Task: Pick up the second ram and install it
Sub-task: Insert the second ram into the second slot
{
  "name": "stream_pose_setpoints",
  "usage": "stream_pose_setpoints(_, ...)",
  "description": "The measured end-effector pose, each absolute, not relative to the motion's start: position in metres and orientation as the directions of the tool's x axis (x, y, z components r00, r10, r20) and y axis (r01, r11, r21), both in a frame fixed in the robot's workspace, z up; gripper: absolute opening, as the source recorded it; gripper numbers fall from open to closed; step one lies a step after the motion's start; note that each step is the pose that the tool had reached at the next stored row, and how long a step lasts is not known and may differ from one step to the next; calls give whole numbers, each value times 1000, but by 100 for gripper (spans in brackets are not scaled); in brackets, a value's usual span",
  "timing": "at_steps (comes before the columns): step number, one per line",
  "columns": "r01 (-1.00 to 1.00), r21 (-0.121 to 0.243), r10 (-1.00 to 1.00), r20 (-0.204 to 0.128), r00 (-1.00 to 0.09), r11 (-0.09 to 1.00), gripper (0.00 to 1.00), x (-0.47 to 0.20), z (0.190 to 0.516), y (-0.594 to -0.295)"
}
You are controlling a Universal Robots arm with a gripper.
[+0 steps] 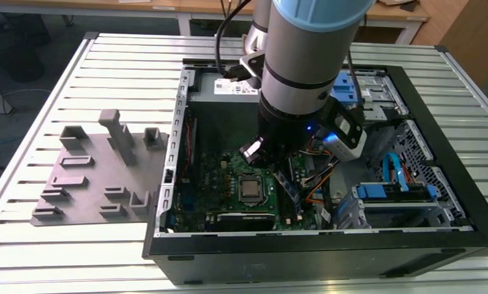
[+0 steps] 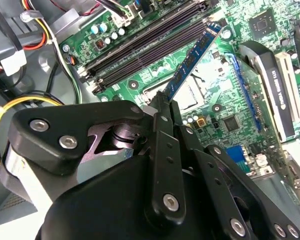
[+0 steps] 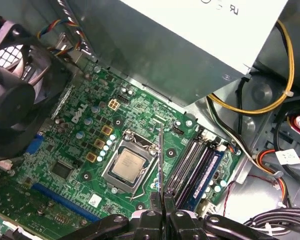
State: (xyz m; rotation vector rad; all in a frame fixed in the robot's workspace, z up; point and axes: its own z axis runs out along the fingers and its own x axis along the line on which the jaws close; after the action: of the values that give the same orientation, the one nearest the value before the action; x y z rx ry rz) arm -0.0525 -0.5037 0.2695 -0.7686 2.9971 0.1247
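- Currently you have the second ram (image 2: 192, 57), a long, thin blue-green memory stick with a row of small dark chips, gripped by one end in the black metal gripper (image 2: 165, 102). Its fingers are pressed together on the card, pinching it flat.
- You are holding the stick lifted over the green motherboard (image 3: 75, 150), inside the open black computer case (image 1: 309, 260). In the first wrist view it stands edge-on between the square silver processor (image 3: 127, 166) and the row of long black memory slots (image 3: 190, 160). It is near the slots but not in one.
- A blue stick (image 3: 206, 175) appears to be seated in the slot row on the side away from the processor. The slots nearer the processor look empty.
- The grey moulded fixture plate (image 1: 97, 177) lies on the slatted table at the exterior view's left, outside the case and well apart from the arm.
- As I judge it, the pick-up is done and you are in the aligning part of the install.
- Seating it would call for you to bring the contact edge parallel to an empty slot, centre it between the end latches, then press straight down. A tilt could jam one corner.
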Motion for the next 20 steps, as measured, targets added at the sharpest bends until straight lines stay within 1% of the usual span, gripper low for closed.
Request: stream_pose_setpoints(20,-374,67,-370,-64,-927,925,11,-53,269,-504)
